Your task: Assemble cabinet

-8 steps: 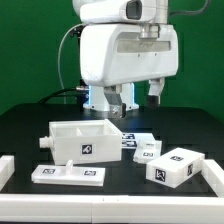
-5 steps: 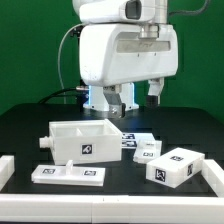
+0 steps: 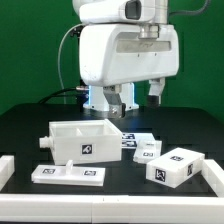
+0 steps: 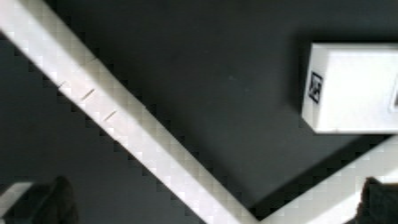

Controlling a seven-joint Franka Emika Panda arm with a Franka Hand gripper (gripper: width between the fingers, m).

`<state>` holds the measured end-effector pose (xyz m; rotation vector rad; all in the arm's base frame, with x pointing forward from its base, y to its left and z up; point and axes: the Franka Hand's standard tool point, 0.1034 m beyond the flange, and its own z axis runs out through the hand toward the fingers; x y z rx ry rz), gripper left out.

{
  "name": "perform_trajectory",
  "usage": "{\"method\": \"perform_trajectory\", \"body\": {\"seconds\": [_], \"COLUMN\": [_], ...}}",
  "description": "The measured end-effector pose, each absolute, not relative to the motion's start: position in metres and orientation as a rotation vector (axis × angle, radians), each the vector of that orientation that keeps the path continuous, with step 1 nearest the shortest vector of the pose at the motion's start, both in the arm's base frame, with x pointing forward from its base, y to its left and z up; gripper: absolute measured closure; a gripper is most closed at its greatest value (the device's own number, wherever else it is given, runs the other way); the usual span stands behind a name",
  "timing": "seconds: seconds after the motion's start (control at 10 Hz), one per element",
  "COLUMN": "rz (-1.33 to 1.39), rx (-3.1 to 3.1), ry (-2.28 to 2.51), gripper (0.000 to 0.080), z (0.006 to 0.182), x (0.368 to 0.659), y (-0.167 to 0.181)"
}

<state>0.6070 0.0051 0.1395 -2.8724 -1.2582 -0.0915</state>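
Black table (image 3: 30, 125) fills the lower part of the exterior view, with a low white rail (image 3: 5, 168) at its front corner on the exterior view's left. Nearest the camera lies a flat panel (image 3: 66, 173), long and white, with two small square tags on its top face. On the exterior view's right of it, well apart, a white block (image 3: 176, 166) rests at an angle and shows a tag on its front face. Just behind the flat panel stands the box body (image 3: 78, 142) of the cabinet, open at the top, with a tag on its front wall and a short peg on its side toward the exterior view's left. Between the box body and the block lies a small piece (image 3: 147, 151), white and tagged. The marker board (image 3: 131, 139) lies flat behind that piece, partly hidden by the box body.

Well above all the parts hangs the gripper (image 3: 140, 98), under the bulky white arm (image 3: 125, 50). Its jaws are spread wide and grasp nothing. The wrist view shows the dark fingertips (image 4: 32, 203) at opposite sides of the picture, with only table and a long white strip (image 4: 125, 130) between them; a tagged white part (image 4: 356, 88) lies off to one side, and which part it is cannot be told. Behind the arm a white base (image 3: 97, 100) glows blue before a green backdrop (image 3: 30, 50)
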Motion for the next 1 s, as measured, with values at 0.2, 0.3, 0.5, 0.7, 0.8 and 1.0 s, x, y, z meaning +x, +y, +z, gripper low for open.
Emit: {"method": "perform_trajectory", "body": {"seconds": [0.2,0.3,0.5,0.7,0.8,1.0], "rz": [-0.115,-0.118,-0.120,-0.112,-0.113,-0.115], "rx": [-2.865,-2.862,-2.865,-2.806,-2.740,-2.715], "ry": [-1.290,-1.295,-1.289,-1.414,-1.540,-1.582], "gripper": [0.0002,0.0002,0.0002,0.0002,0.0002,0.0002], "z": [0.132,0.129,0.129,0.123,0.117,0.113], "x": [0.589,0.582,0.584,0.578,0.572,0.571], "y": [0.014,0.020,0.017,0.025,0.027,0.025]}}
